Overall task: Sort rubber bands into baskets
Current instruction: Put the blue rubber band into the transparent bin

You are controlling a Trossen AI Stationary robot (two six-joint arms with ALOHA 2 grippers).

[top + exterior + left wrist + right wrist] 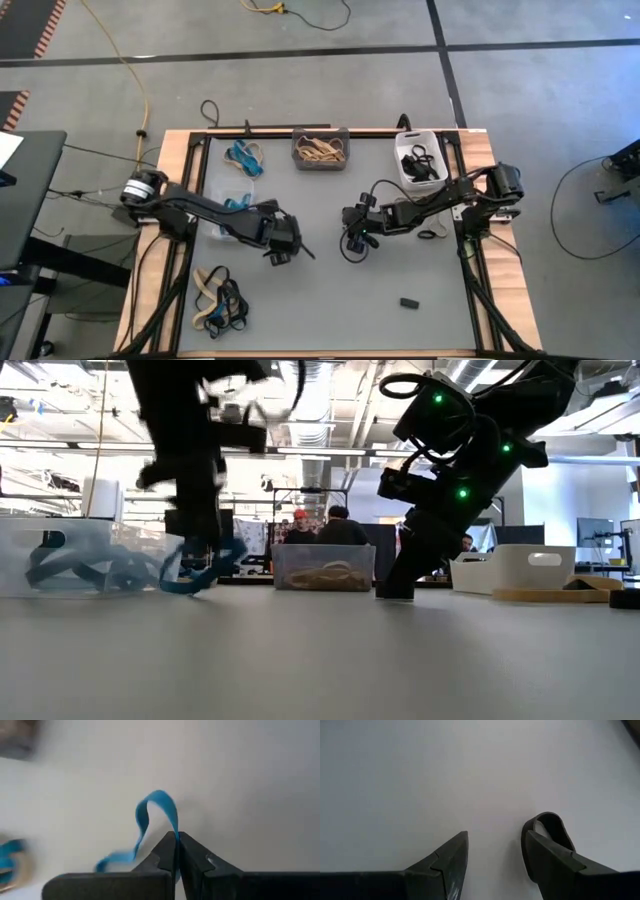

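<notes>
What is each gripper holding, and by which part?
Left gripper pinches a blue rubber band at one end of its loop. Right gripper is open, holding nothing.

My table (330, 300) has a grey top with a wooden rim, sitting on a grey floor (520, 90) crossed by dark lines. A yellow cable (135, 70) snakes over it. Out back it's an open workshop: ceiling strip lights (330, 452), two people (335, 525) by dark racks, monitors (595, 532) at right.
</notes>
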